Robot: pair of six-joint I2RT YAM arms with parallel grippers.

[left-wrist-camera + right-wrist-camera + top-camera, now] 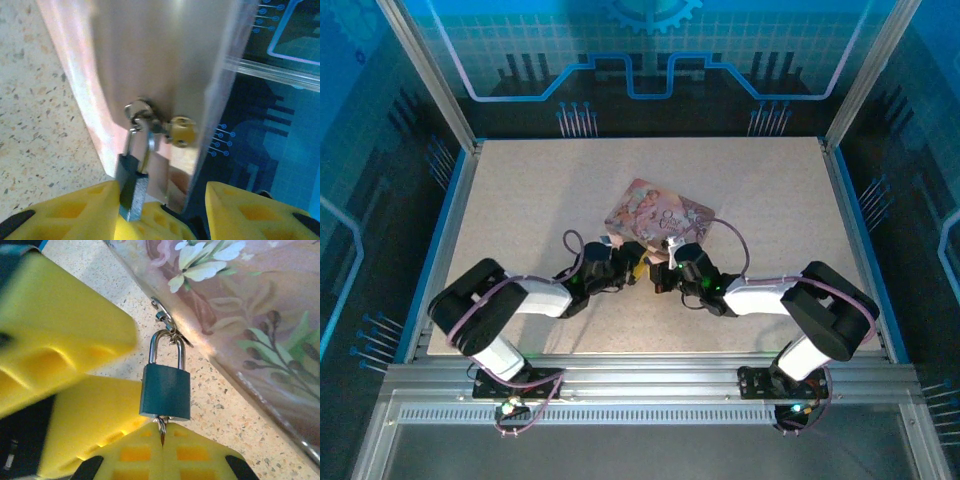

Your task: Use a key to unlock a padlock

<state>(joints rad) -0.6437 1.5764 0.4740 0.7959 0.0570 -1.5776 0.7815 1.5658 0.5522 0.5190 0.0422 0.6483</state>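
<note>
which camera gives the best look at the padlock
The right wrist view: the padlock faces the camera, sharp, shackle hooked on the clasp of the tin. The left wrist view shows it edge-on and blurred; in the top external view it is too small to make out.

Speckled beige table (520,200), pink illustrated tin (658,212) on it.

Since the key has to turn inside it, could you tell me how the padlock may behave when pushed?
The padlock would probably swing rather than stay put: its shackle hangs from a small clasp on the tin. Its solid, metal-looking body seems stiff and likely heavy for its size. Its smooth painted faces may slip in a grip.
</note>
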